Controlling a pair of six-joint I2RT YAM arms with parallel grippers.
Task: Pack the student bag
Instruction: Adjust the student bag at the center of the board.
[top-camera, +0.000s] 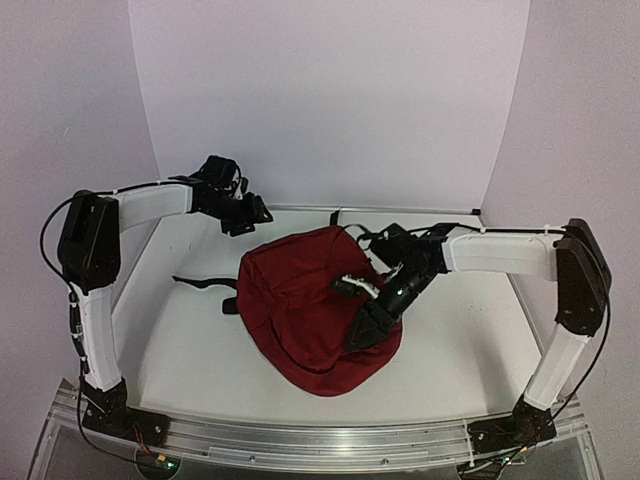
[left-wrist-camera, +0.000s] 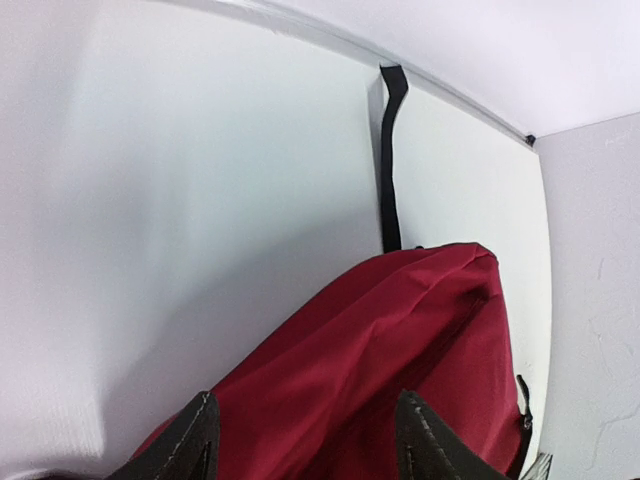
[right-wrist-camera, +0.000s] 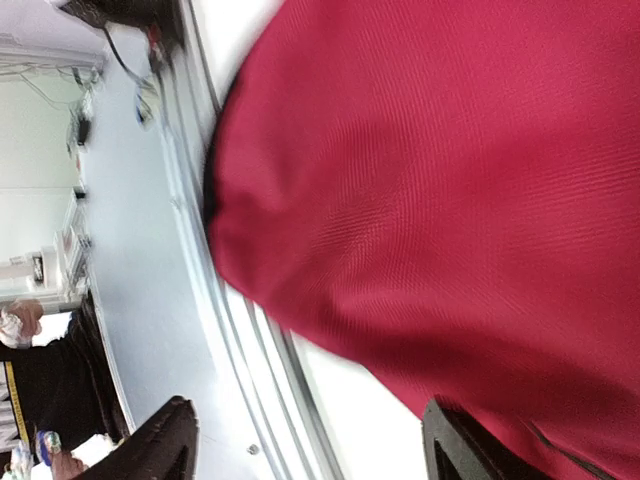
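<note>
Student bag (top-camera: 290, 310) — dark red, rumpled, black-strapped — flat on white table (top-camera: 180, 350)

White table (top-camera: 190, 340) — student bag (top-camera: 295, 320), lying centred

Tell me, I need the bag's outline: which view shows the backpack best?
The top external view: the whole student bag shows, apart from where the right arm crosses it. The left wrist shows one end and a strap; the right wrist only close-up red fabric.
</note>
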